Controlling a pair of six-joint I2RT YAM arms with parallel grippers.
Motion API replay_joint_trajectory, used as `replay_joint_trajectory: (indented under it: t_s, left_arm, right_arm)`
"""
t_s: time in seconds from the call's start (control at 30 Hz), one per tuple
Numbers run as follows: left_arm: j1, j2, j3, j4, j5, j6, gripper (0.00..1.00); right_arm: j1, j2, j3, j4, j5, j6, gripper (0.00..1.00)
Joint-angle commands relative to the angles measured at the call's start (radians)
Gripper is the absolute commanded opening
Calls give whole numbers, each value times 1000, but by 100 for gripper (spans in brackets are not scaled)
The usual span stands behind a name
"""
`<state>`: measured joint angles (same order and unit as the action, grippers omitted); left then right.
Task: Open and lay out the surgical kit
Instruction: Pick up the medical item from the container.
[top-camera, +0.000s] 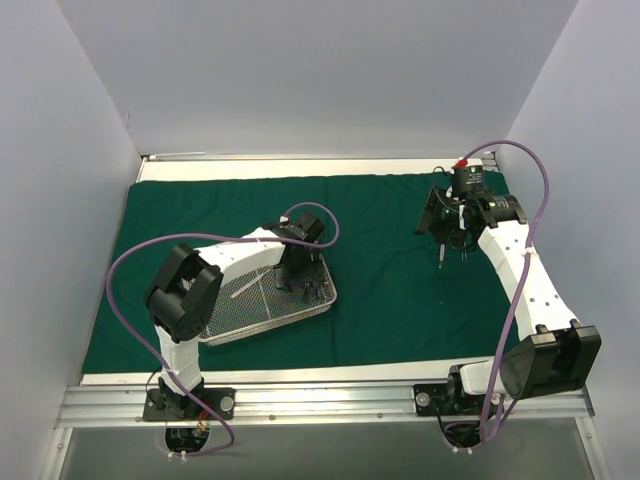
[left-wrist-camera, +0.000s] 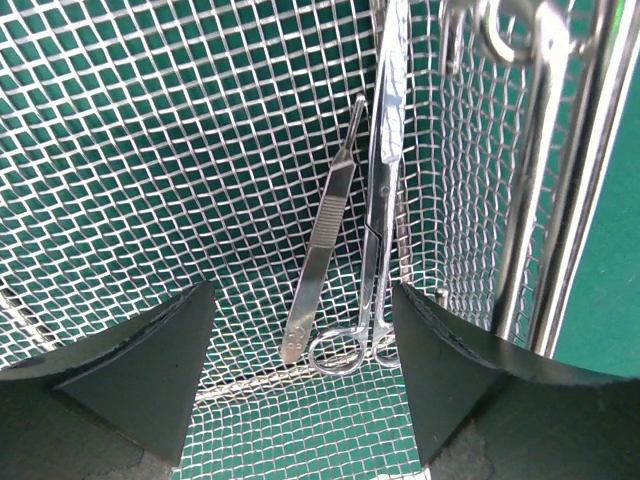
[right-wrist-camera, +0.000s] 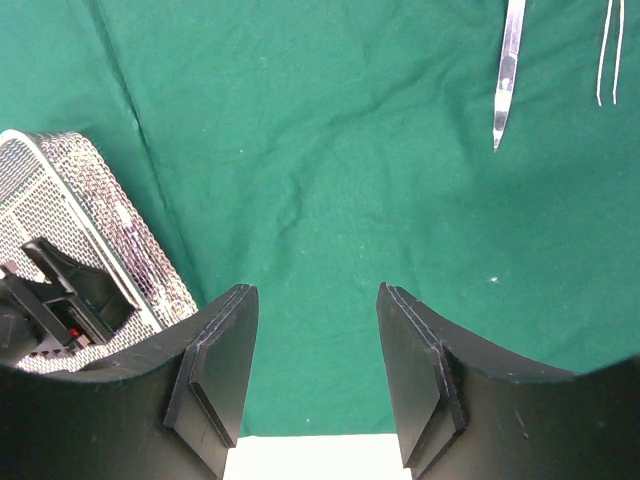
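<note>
The dark green drape (top-camera: 380, 215) lies spread flat over the table. The silver wire-mesh tray (top-camera: 262, 310) sits on it at the front left. My left gripper (top-camera: 300, 283) is open and reaches down inside the tray. In the left wrist view the left gripper (left-wrist-camera: 303, 300) straddles a flat scalpel handle (left-wrist-camera: 320, 255) and ring-handled scissors (left-wrist-camera: 377, 215) on the mesh, touching neither. My right gripper (top-camera: 448, 235) is open and empty above the drape at the right. In the right wrist view the right gripper (right-wrist-camera: 312, 300) hangs over bare cloth. A slim instrument (right-wrist-camera: 507, 75) and tweezers (right-wrist-camera: 608, 55) lie on the cloth beyond.
White walls close in the table on the left, back and right. A white strip of table (right-wrist-camera: 310, 458) shows past the drape's edge. The tray wall (left-wrist-camera: 560, 200) stands close to the left gripper's right finger. The tray (right-wrist-camera: 95, 215) also shows in the right wrist view.
</note>
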<state>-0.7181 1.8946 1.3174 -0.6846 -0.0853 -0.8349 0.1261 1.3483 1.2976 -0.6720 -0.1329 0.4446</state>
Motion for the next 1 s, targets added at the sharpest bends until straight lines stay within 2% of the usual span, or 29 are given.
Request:
replay_joint_trajectory:
  t_s: [0.0,0.23,0.33,0.37,0.43,0.47,0.6,0.7,0.73,0.8,0.83,0.97]
  left_arm:
    - [-7,44,54,-32,-5,6,81]
    - [-23,170,82,-110,-14,-6,82]
    - [-23,224,71,-130,-14,-9,76]
    - [-23,245,66,-128,-5,-7,69]
    - [-20,254,48,-124,-2,-4,61]
    - [-20,244,39,-118,-2,-3,58]
    - [-14,189,0,-76,-40,49,35]
    - [-12,138,22,-107,-62,107,28]
    - [-11,123,34,-112,-67,124,19]
    - [-9,74,48,-127,-68,167,10]
    - [-7,58,60,-131,-68,184,3]
    - [3,-20,114,-180,-74,229,2]
  right_arm:
    - [7,-14,3,-3,-4,-7,51]
    - [13,-8,20,-1,1,-9,51]
    - [17,-11,31,-3,4,-9,51]
    - [18,-14,40,-5,6,-9,51]
    - [24,-17,46,-3,9,-14,51]
    - [26,-18,49,-3,9,-15,51]
    - [33,-26,43,-8,10,-21,51]
    - [35,-37,32,-8,9,-24,51]
    - [35,-38,32,-11,10,-24,51]
    - [35,-37,40,-14,10,-24,51]
    - [35,-35,43,-15,10,-24,51]
    - [37,-9,55,-9,1,-20,51]
